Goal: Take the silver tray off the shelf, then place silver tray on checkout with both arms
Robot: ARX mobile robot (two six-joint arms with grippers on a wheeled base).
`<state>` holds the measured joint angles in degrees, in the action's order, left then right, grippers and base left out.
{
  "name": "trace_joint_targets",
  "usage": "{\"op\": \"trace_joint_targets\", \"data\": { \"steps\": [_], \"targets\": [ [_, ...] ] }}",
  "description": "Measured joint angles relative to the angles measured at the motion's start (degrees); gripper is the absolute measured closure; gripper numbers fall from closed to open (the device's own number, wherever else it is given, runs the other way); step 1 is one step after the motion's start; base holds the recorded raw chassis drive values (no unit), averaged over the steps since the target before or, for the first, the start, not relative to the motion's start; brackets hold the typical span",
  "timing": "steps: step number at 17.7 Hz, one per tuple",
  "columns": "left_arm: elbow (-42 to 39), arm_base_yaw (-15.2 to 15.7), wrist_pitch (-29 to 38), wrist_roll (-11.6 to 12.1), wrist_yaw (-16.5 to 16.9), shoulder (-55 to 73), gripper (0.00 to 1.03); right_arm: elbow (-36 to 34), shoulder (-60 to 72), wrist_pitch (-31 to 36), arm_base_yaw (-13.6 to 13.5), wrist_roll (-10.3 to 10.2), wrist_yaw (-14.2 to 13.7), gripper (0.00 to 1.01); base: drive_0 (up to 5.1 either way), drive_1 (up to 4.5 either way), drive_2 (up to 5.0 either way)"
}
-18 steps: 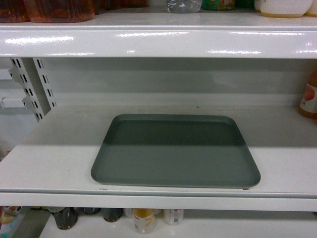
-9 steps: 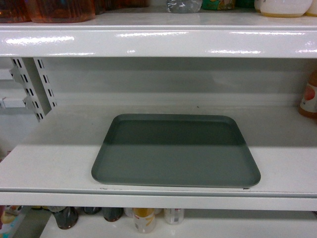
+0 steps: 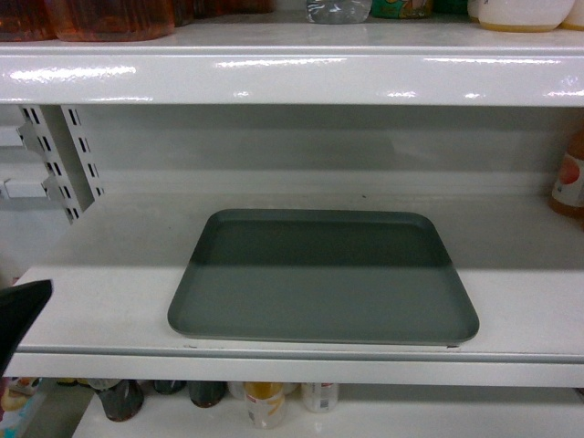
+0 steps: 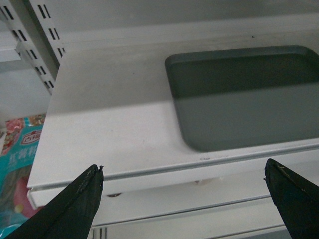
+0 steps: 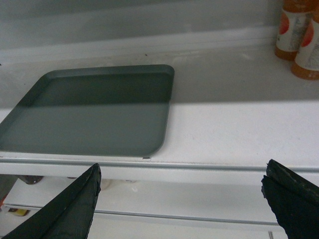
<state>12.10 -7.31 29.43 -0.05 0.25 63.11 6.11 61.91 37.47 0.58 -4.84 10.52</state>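
Silver tray (image 3: 323,276): lies flat on the middle shelf board (image 3: 100,310), near the front lip, roughly centred in the head view. Back half in shadow, front half lit. Nothing on it, nothing touching it.
Tray, left wrist view (image 4: 249,94): sits up and to the right of the fingers, its near-left rounded corner close to the shelf's front edge.
Tray, right wrist view (image 5: 94,109): up and to the left, near-right corner just behind the front lip.
Left gripper (image 4: 184,199): claw spread wide; two dark fingertips at the bottom corners of its own view, in front of and below the shelf lip, apart from the tray. In the head view only a black wedge shows at the lower left edge.
Right gripper (image 5: 180,199): claw spread wide; fingertips at the bottom corners, short of the shelf lip, apart from the tray. Not seen in the head view.
Upper shelf (image 3: 292,73): glossy white, jars and bottles standing on it.
Uprights (image 3: 64,160): slotted, white, at left.
Orange-labelled bottles (image 5: 299,37): at the right rear of the tray's shelf, well apart from the tray.
Lower shelf: bottles and cans (image 3: 265,401) below the lip.
Packet (image 4: 17,169): teal and red, lower left in the left wrist view.
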Motion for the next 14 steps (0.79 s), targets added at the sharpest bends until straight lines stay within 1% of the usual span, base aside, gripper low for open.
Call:
{"op": "trace_joint_targets", "data": {
  "steps": [2, 3, 7, 8, 10, 12, 14],
  "targets": [
    [2.8, -0.4, 7.7, -0.6, 0.2, 9.7, 0.05, 3.7, 11.7, 8.6, -1.8, 0.4, -0.2, 0.03, 0.0, 0.00, 0.0],
    [4.1, -0.5, 10.5, -1.1, 0.8, 13.9, 0.05, 5.1, 16.5, 11.7, -2.5, 0.5, -0.3, 0.03, 0.0, 0.00, 0.0],
    [7.5, -0.5, 17.8, -1.8, 1.9, 25.9, 0.05, 9.7, 30.4, 17.7, -4.0, 1.1, -0.8, 0.03, 0.0, 0.00, 0.0],
    [8.5, -0.5, 20.5, -2.3, 2.4, 29.7, 0.05, 11.5, 34.6, 19.6, -3.9, 1.4, -1.2, 0.03, 0.0, 0.00, 0.0],
    [10.8, -0.7, 26.1, -2.6, 2.6, 37.0, 0.05, 14.3, 41.4, 24.1, -3.6, 1.7, -1.5, 0.03, 0.0, 0.00, 0.0],
    [12.6, -0.9, 28.9, -2.6, 2.8, 41.7, 0.05, 15.9, 45.4, 25.9, -3.5, 1.8, -2.0, 0.03, 0.0, 0.00, 0.0],
    [15.8, -1.3, 31.8, -2.5, 3.4, 48.3, 0.05, 19.1, 51.1, 27.6, -3.5, 1.9, -2.9, 0.03, 0.0, 0.00, 0.0]
  ]
}}
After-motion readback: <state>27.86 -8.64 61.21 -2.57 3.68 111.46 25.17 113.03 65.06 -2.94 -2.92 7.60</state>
